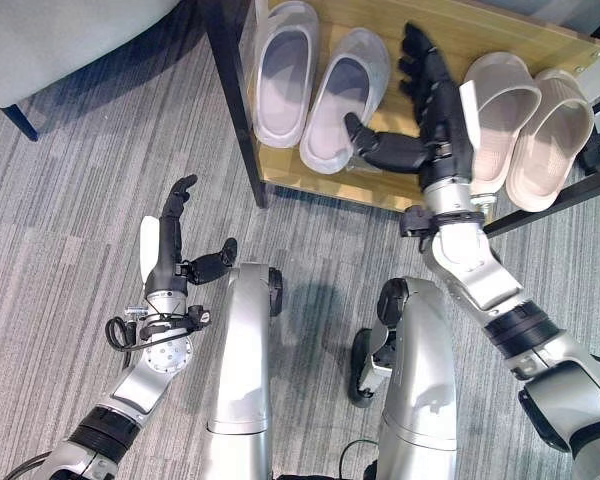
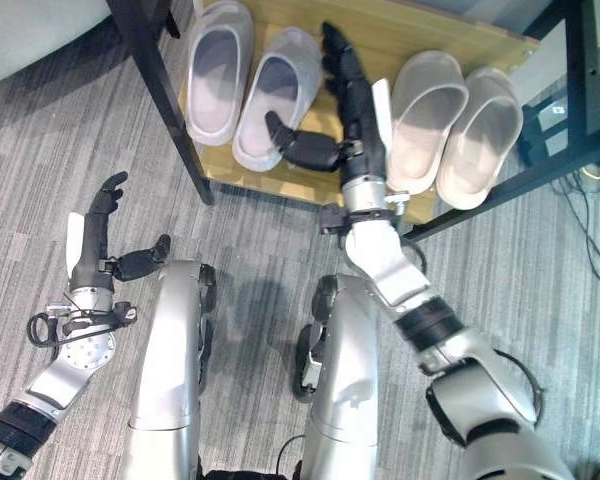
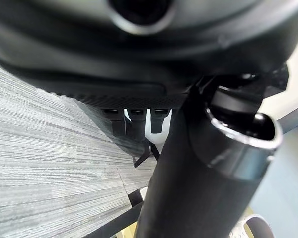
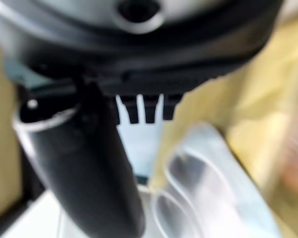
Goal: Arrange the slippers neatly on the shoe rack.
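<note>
Shoe rack (image 1: 380,190), wooden shelf in a black frame, at 12 o'clock: holds one pale grey pair of slippers (image 1: 320,85) beside one beige pair of slippers (image 1: 525,120). Right hand (image 1: 435,105), fingers straight and released, lies between the pairs, thumb above the inner grey slipper. Left hand (image 1: 170,240), released and empty, hangs over the grey carpet (image 1: 70,200) at 8 o'clock.

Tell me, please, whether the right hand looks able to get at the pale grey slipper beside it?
Probably yes: the right hand is open over the rack, its thumb by that slipper, nothing between.
</note>
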`<state>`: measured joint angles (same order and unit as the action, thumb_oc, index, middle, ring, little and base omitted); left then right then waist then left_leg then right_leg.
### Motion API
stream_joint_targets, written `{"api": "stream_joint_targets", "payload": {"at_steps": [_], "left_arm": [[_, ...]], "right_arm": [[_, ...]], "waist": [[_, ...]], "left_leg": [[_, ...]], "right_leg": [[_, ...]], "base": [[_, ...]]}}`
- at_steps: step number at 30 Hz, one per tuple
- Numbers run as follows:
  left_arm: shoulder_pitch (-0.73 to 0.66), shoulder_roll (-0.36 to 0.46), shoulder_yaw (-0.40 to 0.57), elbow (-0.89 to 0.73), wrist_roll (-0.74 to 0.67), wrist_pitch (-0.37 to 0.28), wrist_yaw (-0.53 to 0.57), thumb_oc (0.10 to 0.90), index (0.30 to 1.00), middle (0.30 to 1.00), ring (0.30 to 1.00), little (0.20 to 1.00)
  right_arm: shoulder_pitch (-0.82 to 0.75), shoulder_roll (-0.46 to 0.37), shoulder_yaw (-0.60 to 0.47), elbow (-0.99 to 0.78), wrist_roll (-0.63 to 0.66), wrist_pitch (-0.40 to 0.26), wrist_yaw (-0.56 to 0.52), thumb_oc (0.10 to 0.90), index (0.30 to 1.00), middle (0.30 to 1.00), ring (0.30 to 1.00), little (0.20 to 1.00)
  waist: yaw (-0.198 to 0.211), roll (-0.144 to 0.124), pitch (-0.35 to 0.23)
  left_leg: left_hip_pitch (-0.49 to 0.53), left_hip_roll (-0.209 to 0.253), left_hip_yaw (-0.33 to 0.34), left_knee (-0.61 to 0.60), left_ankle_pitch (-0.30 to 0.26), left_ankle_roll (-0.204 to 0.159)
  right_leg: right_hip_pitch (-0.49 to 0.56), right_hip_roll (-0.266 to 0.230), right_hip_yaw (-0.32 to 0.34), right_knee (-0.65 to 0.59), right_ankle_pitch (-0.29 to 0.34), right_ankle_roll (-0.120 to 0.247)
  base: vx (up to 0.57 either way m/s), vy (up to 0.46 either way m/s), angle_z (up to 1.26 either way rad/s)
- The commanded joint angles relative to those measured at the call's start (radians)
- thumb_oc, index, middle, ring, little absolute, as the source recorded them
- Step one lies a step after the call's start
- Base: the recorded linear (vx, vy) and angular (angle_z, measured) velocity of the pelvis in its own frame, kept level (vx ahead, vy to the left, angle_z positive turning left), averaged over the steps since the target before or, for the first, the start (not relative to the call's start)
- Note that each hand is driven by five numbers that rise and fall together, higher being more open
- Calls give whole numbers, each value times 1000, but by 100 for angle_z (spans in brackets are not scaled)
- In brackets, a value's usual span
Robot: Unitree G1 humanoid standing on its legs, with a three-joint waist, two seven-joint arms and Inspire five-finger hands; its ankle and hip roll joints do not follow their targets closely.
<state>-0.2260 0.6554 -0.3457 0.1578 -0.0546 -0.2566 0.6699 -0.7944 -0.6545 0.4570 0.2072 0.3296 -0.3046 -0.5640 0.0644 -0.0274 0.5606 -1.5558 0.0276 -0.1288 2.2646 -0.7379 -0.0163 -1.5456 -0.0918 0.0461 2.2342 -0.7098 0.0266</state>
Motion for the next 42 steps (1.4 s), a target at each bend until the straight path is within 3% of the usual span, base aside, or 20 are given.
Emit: {"api": "stream_joint_targets", "payload": {"at_steps": [1,8,22,42], "left_arm": [[-18,-36,-19,-82,78,-72,39,800,900,900,900,900],[-27,-54,-17,-70,99,-62,48,800,900,900,900,900],[-4,-47,-9,-79,89,-65,25,800,900,900,900,900],[30,-50,7,-74,99,-68,6,800,900,900,900,900]], "right_arm": [[-83,-61,-62,-132,-218,-16,-77,800,900,900,900,900],[-115,-37,-11,-22,-287,63,-79,800,900,900,900,900],[-121,-5,47,65,-161,40,9,800,900,900,900,900],[-103,-65,79,51,-265,86,63,800,900,900,900,900]], "waist": [[30,18,-41],[38,22,-41],[52,26,-41],[56,24,-41]], "left_leg": [[-14,-41,-8,-16,-59,61],[-14,-42,-9,-11,-62,60],[-14,-44,-11,-4,-69,55],[-14,-48,-14,3,-75,53]], "right_leg": [[-24,-19,-32,-14,-16,-78],[-24,-21,-37,-10,-17,-80],[-24,-23,-40,-8,-17,-81],[-24,-25,-38,-2,-24,-80]], "base": [[0,0,0],[0,0,0],[0,0,0],[0,0,0]]}}
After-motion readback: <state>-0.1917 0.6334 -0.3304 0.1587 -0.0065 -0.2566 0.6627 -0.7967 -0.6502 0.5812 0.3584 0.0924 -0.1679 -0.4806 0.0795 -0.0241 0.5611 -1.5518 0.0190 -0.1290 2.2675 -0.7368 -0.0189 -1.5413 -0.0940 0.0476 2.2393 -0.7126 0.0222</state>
